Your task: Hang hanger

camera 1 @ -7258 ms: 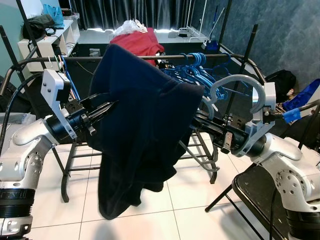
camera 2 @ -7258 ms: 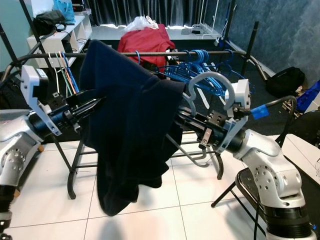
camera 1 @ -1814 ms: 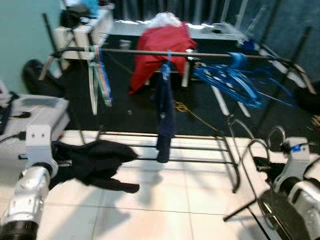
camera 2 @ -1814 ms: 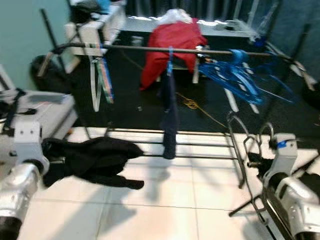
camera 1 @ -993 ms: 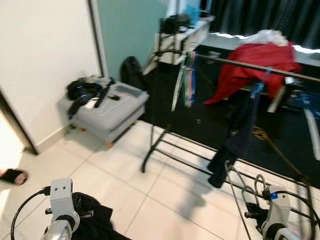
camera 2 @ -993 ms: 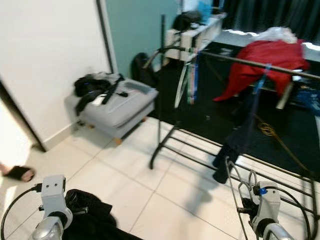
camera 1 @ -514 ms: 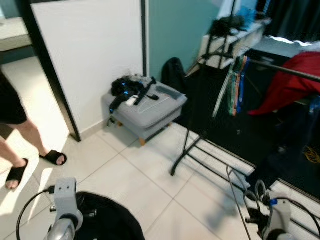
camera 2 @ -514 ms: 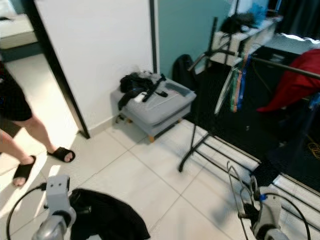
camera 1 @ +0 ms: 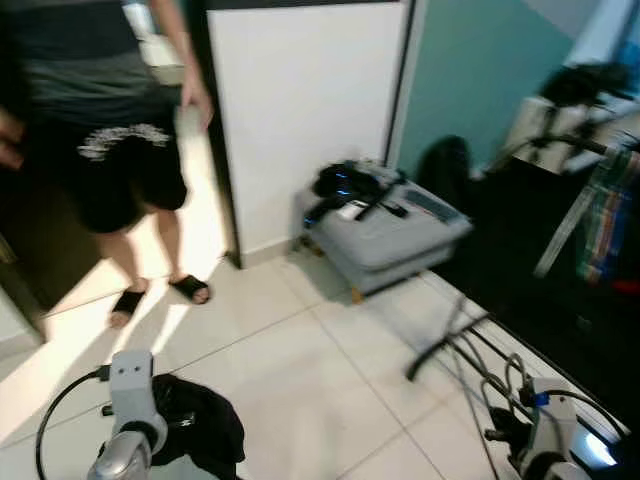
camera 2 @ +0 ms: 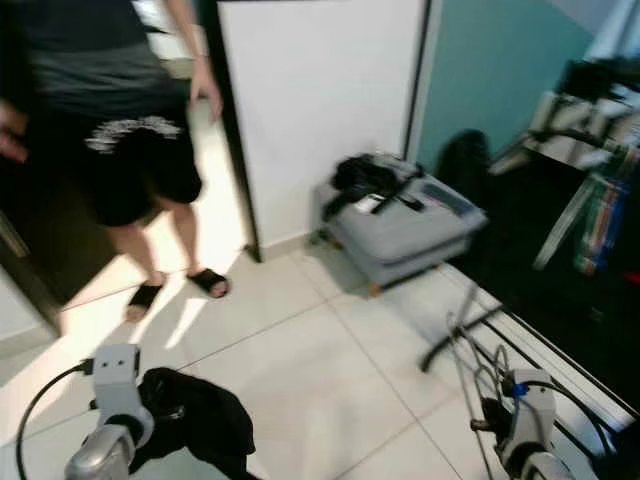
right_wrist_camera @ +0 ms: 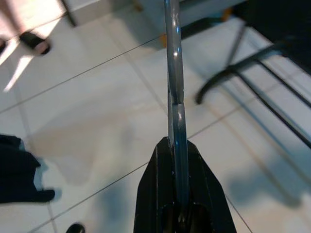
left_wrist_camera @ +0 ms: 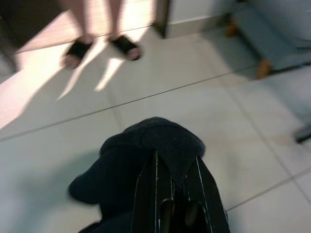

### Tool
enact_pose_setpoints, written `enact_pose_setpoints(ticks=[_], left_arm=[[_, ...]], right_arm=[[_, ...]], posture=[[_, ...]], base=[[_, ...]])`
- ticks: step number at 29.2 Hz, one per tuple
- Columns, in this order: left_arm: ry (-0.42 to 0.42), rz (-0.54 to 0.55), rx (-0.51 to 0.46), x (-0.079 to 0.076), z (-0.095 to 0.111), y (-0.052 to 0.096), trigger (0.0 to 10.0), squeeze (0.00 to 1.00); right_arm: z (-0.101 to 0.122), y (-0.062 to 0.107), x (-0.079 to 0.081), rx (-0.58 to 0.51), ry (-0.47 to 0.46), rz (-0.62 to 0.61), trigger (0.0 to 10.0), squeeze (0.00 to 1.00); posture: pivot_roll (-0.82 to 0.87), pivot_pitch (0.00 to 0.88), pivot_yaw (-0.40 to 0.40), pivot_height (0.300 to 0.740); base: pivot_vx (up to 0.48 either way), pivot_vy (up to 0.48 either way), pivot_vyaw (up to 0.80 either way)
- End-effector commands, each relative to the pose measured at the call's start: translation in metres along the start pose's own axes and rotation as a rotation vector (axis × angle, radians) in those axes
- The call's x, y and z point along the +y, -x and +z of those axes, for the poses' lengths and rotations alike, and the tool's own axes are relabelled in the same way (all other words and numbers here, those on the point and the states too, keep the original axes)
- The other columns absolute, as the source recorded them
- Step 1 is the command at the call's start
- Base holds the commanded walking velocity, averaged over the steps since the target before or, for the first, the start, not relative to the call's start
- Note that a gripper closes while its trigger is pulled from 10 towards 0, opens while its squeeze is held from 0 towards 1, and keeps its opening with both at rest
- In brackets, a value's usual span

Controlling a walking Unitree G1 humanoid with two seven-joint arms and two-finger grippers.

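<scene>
From the head views, the left gripper [camera 1: 165, 432] holds a dark garment [camera 1: 205, 432] low at near left. A person [camera 1: 110, 140] stands far left.

In the left wrist view, the fingers [left_wrist_camera: 153, 194] are closed on the cloth.

In the right wrist view, the right gripper [right_wrist_camera: 176, 160] clamps the grey hanger [right_wrist_camera: 173, 73], its long axis running straight away from the fingers (so this arm is the nearer).

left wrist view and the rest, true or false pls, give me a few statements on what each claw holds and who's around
1. The left claw is shut on dark cloth. True.
2. The right claw is open. False: it is shut on a grey hanger.
3. A person in sandals stands on the tiles. True.
4. The grey stool is bare. False: dark items lie on it.
</scene>
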State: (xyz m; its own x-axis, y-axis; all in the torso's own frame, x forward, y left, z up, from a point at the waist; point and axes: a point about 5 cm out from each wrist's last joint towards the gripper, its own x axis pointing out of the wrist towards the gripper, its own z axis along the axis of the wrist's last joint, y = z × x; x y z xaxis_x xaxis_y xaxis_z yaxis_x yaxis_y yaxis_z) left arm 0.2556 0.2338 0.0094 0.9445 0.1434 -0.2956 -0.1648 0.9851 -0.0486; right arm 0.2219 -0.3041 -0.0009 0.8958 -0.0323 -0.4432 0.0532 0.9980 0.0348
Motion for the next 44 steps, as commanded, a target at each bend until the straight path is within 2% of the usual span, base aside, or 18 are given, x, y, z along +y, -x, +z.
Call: enact_pose_setpoints(ticks=[1,7,9,13,18,20,23,35,39,43,44], left_arm=[[0.004,0.01,0.002,0.003,-0.001,0.0,10.0,0.0],[0.006,0.006,0.004,0.003,-0.002,0.0,10.0,0.0],[-0.026,-0.003,-0.017,0.002,0.0,0.0,10.0,0.0],[-0.034,0.0,-0.026,0.001,0.001,0.0,10.0,0.0],[-0.025,0.014,-0.045,0.002,0.004,-0.002,10.0,0.0],[0.028,0.026,-0.06,0.005,0.006,-0.002,10.0,0.0],[0.054,0.033,-0.075,0.006,0.008,-0.003,10.0,0.0],[0.042,0.008,-0.101,0.003,0.015,-0.004,10.0,0.0],[0.057,-0.059,-0.151,-0.005,0.026,-0.007,10.0,0.0],[0.045,-0.059,-0.174,-0.006,0.033,-0.009,10.0,0.0],[0.046,-0.068,-0.179,-0.007,0.035,-0.01,10.0,0.0]], right_arm=[[-0.003,0.002,-0.001,0.003,0.007,-0.001,10.0,0.0],[-0.003,0.002,-0.001,0.002,0.007,-0.003,10.0,0.0],[-0.003,0.001,-0.002,0.002,0.008,-0.003,10.0,0.0],[-0.003,0.001,-0.002,-0.001,0.007,-0.004,10.0,0.0],[-0.001,0.0,-0.002,-0.009,0.001,-0.01,10.0,0.0],[0.0,-0.001,-0.002,-0.013,-0.002,-0.011,10.0,0.0],[0.001,-0.001,-0.002,-0.017,-0.004,-0.01,10.0,0.0],[0.004,-0.003,-0.001,-0.034,-0.017,-0.002,10.0,0.0],[0.01,-0.005,0.001,-0.063,-0.017,0.023,10.0,0.0],[0.021,-0.009,0.003,-0.102,-0.011,0.045,10.0,0.0],[0.03,-0.011,0.004,-0.136,-0.001,0.068,10.0,0.0]], posture=[[0.01,0.04,-0.045,0.74],[0.01,0.045,-0.042,0.74],[0.01,0.049,-0.043,0.74],[0.01,0.062,-0.042,0.74],[0.01,0.078,-0.04,0.74],[0.01,0.068,-0.036,0.74],[0.01,0.073,-0.037,0.74],[0.01,0.089,-0.026,0.74],[0.01,0.086,-0.029,0.74],[0.01,0.086,-0.027,0.74],[0.01,0.085,-0.028,0.74]], base=[[0.0,0.0,0.78],[0.0,0.0,0.78],[0.0,0.0,0.78],[0.0,0.0,0.78],[0.0,0.0,0.78],[0.0,0.0,0.78],[0.0,0.0,0.78],[0.0,0.0,0.78],[0.0,0.0,0.78],[0.0,0.0,0.78],[0.0,0.0,0.78]])
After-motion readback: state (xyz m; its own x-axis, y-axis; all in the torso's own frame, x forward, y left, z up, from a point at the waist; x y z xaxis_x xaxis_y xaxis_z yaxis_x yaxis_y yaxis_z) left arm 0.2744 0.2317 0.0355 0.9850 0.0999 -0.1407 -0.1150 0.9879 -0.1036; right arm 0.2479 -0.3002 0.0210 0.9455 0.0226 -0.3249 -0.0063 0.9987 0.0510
